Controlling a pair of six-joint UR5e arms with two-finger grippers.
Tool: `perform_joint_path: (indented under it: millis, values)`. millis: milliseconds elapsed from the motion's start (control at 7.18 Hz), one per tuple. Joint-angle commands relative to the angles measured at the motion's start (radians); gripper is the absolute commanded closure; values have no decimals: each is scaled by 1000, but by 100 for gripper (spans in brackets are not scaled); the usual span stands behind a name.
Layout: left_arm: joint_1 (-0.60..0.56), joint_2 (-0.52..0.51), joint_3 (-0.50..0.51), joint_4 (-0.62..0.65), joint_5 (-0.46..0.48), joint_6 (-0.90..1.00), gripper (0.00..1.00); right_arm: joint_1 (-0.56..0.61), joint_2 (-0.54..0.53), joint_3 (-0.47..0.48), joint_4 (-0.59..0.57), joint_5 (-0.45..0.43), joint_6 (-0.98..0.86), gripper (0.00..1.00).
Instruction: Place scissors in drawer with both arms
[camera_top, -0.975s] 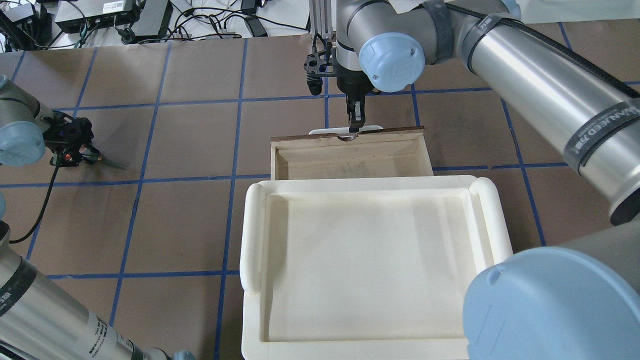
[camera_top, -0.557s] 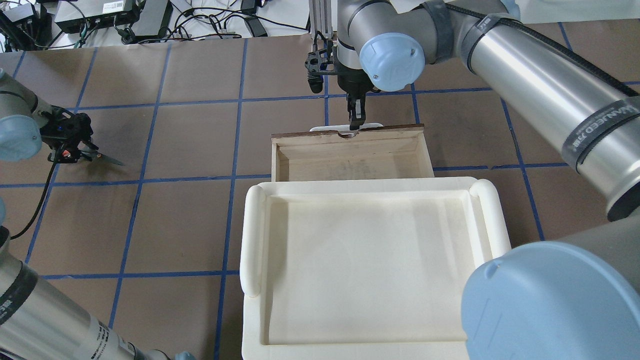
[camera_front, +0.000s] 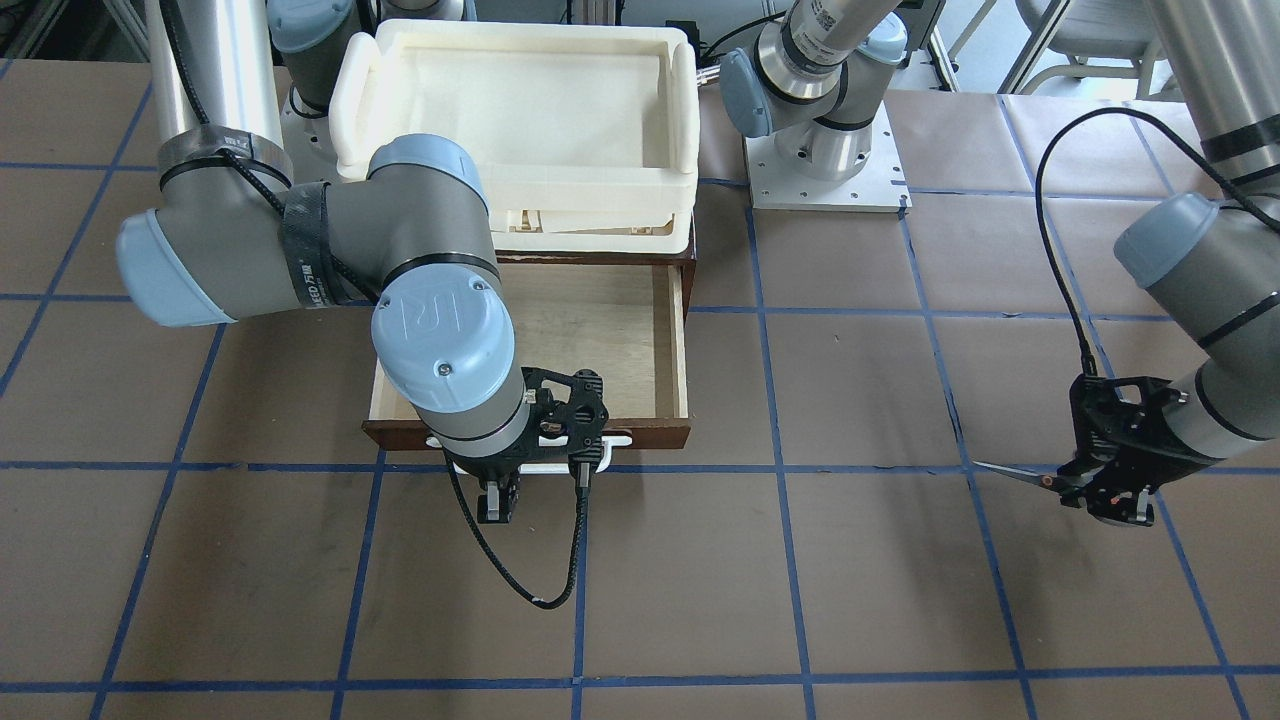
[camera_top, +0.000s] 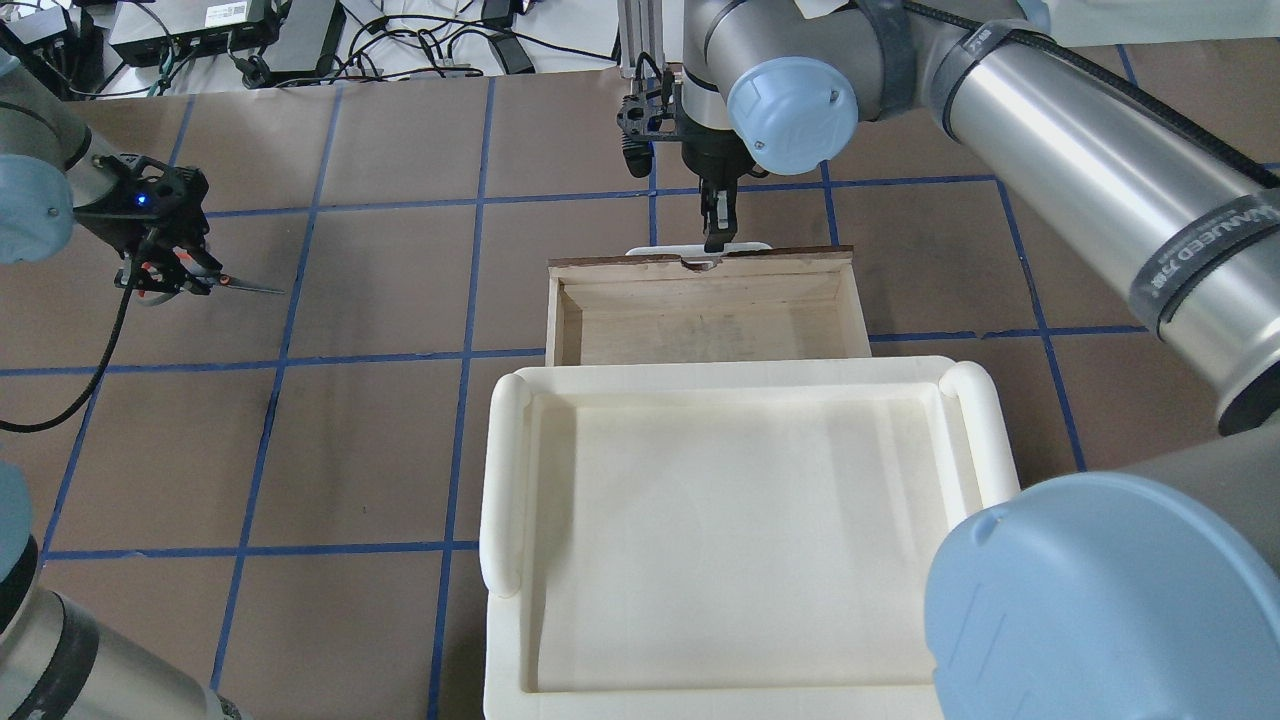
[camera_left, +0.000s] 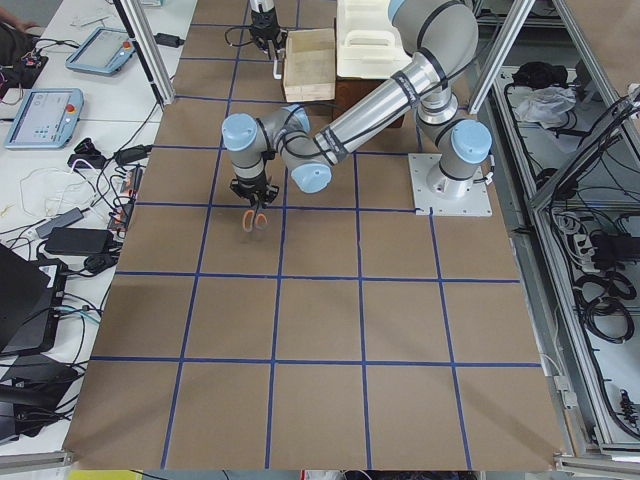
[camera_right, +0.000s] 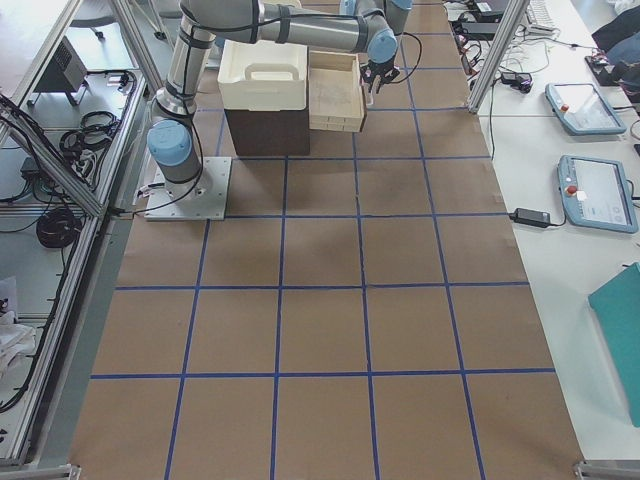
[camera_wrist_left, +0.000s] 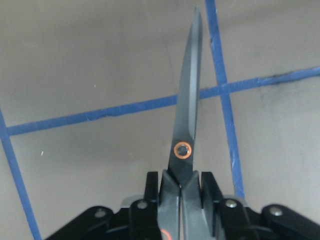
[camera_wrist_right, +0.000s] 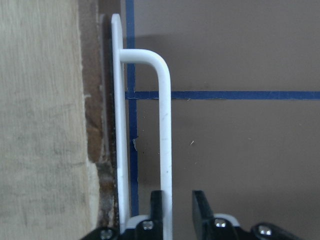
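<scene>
The scissors (camera_top: 240, 287) are gripped by their handles in my left gripper (camera_top: 168, 272), held above the table at the far left, blades closed and pointing toward the middle. They also show in the left wrist view (camera_wrist_left: 187, 115) and the front view (camera_front: 1015, 473). The dark brown drawer (camera_top: 700, 262) stands pulled out, its pale plywood inside (camera_front: 600, 330) bare. My right gripper (camera_top: 714, 238) is at the white bar handle (camera_wrist_right: 165, 125). Its fingers (camera_wrist_right: 201, 207) straddle the bar with a gap on one side.
A cream-white plastic tray (camera_top: 510, 470) sits on top of the cabinet (camera_right: 265, 130) that the drawer slides out of. A black cable (camera_front: 530, 590) loops from my right wrist above the table. Cables and power boxes (camera_top: 240, 30) lie past the far table edge.
My left gripper has lifted the scissors and carried them farther from the robot. The drawer front and my right gripper have shifted slightly outward.
</scene>
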Motion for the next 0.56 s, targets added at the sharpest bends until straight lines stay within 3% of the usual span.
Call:
perform_joint_path:
  millis: [0,139,279,418]
  values:
    - [-87,88,91,-245,-1,-193,92,0,19,-19,-16,0,-1,68]
    - [-142,122,99,-290,-1,-291,92,0,18,-21,-15,2,0,68]
    - [-205,146,99,-310,-1,-400,92,0,10,-22,-13,2,11,58]
    - [-275,172,99,-323,-2,-515,92,-7,-16,-27,-7,-3,23,1]
